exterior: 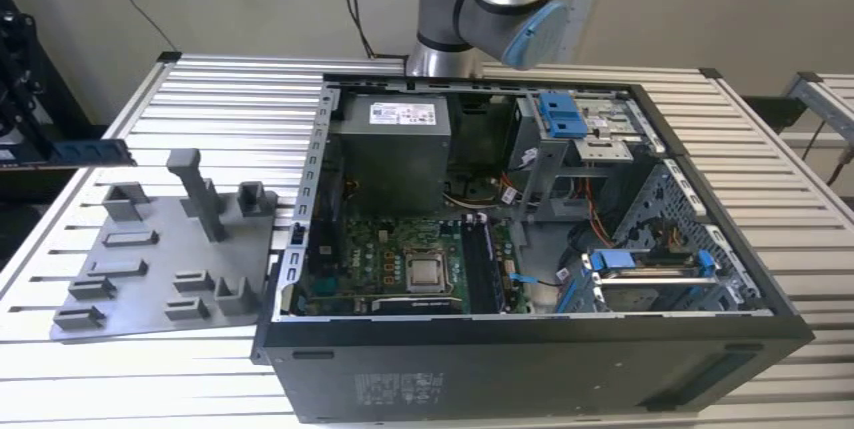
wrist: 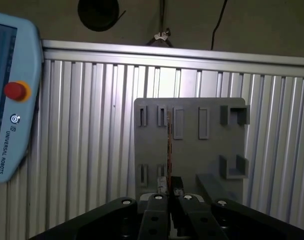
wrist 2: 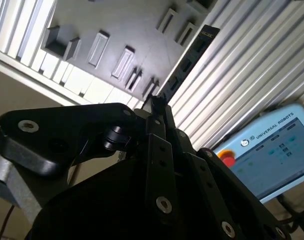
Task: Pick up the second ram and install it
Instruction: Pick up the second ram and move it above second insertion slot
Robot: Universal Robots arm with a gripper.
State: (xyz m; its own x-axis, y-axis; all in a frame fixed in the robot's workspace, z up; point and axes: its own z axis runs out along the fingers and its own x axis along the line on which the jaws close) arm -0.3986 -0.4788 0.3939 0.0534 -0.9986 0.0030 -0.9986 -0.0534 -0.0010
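Observation:
My gripper (wrist 2: 155,103) is shut on the second ram (wrist 2: 187,62), a long, thin dark stick with small black chips that juts out past the fingertips. In the first wrist view the second ram (wrist: 168,142) shows edge-on, running out from the gripper (wrist: 170,189) over the grey plastic holder tray (wrist: 191,150). The stick looks lifted clear of the tray's slots. In the exterior view the open computer case (exterior: 534,349) lies on the slatted table, with the green motherboard (exterior: 387,259) and its long black slots (exterior: 483,264) inside.
The grey holder tray (exterior: 147,269) sits at the exterior view's left of the case and carries a tall post (exterior: 194,189). The arm's base (exterior: 461,29) stands behind the case. A teach pendant (wrist: 12,100) with a red button lies on the slatted table (wrist: 82,150).

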